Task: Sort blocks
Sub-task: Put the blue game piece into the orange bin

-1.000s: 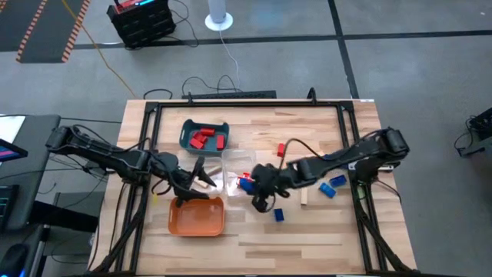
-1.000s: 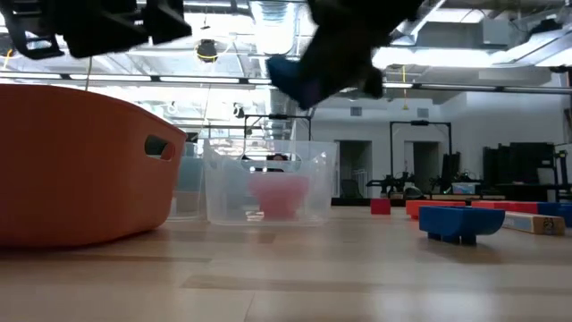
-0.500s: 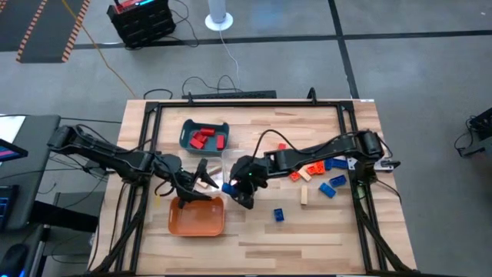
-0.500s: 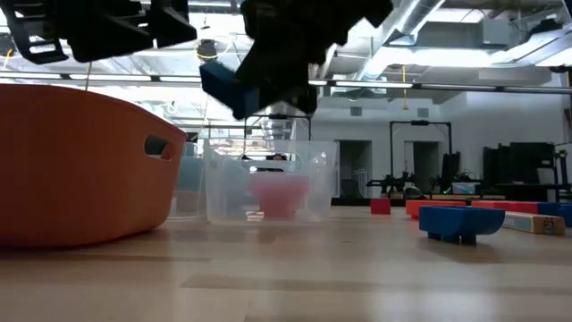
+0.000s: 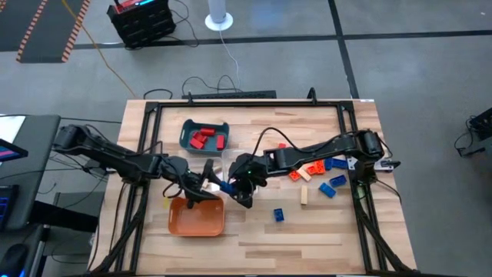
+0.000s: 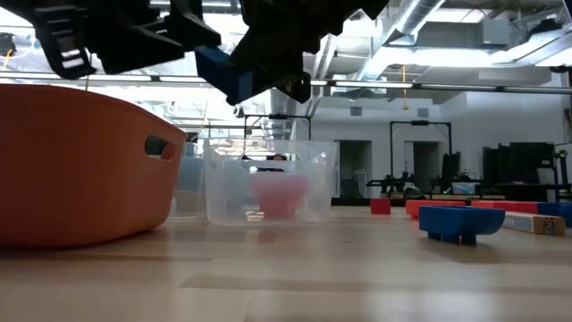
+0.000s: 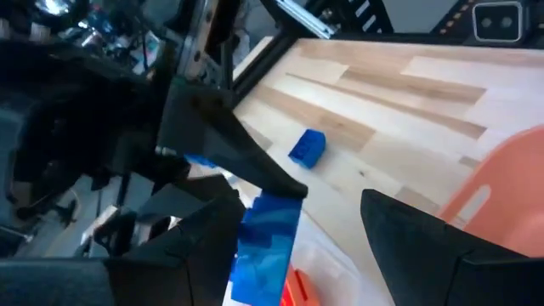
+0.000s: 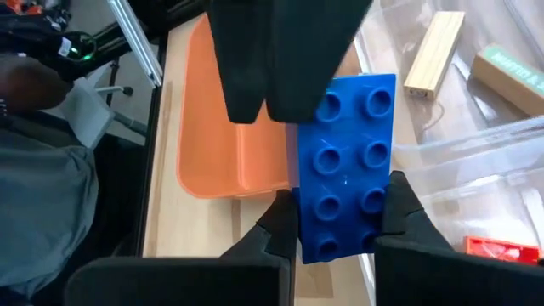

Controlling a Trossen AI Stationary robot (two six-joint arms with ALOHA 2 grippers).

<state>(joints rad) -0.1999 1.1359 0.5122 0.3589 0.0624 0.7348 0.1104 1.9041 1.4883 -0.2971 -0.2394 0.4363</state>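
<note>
Right gripper point(image 8: 333, 217) closed on a blue block point(image 8: 347, 174), held above the table point(image 5: 323, 231) between the orange tray point(image 5: 197, 218) and the clear tray point(image 6: 266, 182). Left gripper point(image 5: 206, 183) just beside it, fingers apart, holding nothing. Loose blocks point(image 5: 319, 175) lie on the right side. Red blocks fill the teal tray point(image 5: 187, 127) beyond.
</note>
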